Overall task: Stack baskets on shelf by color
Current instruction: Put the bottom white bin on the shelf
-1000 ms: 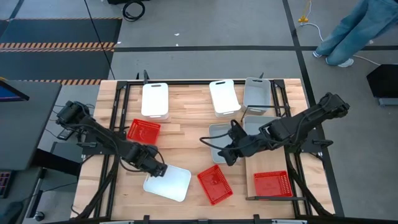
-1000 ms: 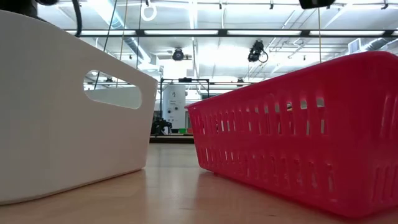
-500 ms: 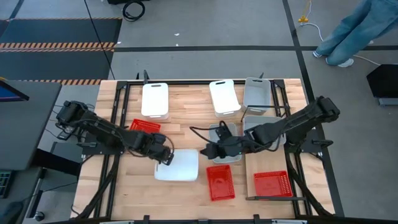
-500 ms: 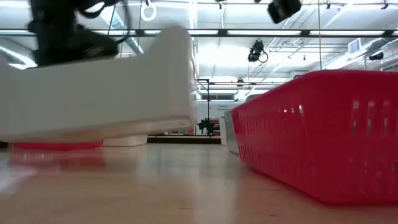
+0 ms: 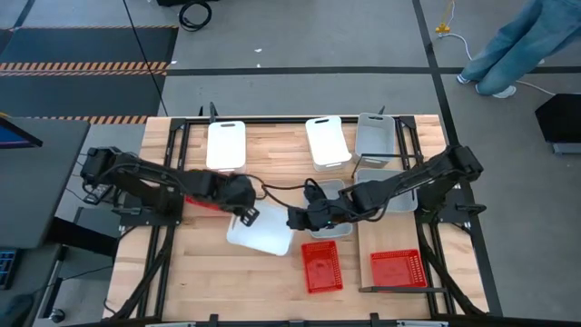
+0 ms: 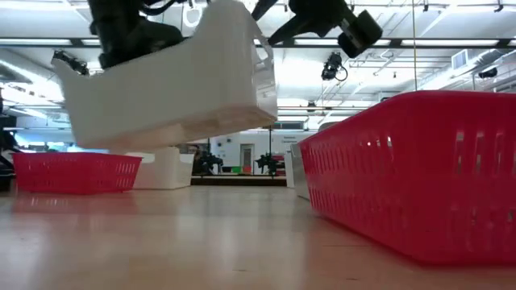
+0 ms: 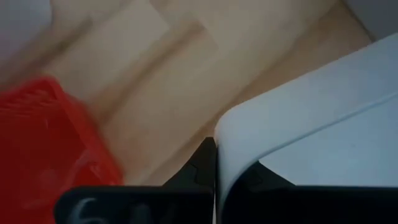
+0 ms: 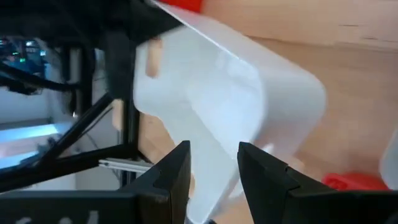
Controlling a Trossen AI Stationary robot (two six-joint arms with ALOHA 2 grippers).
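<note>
A: Where is the white basket (image 5: 261,232) at this moment?

B: It is in the air above the middle of the table (image 5: 272,277), tilted. The low view shows clear space between its bottom and the wood. The left gripper (image 5: 243,213) holds it at one corner of the rim, with the jaws pressed together on the wall. The left wrist view shows that rim between the two dark fingers.

A: And the right gripper (image 5: 296,219)?

B: It is just beside the other end of the same basket. In the right wrist view its jaws stand apart, and the white basket is directly in front of them. I cannot tell if they touch it.

A: Is something inside the baskets?

B: I see nothing in them. Two white baskets (image 5: 226,145) and one grey basket (image 5: 377,136) stand along the far edge. Another grey basket (image 5: 329,207) is partly under the right arm. One red basket (image 5: 321,266) is near the front, one red basket (image 5: 397,269) lies on the pale shelf (image 5: 377,238) at the right, and a third red one (image 6: 72,171) is behind the left arm.

A: What does the high view add?

B: A person's legs (image 5: 513,45) on the floor beyond the table.
</note>
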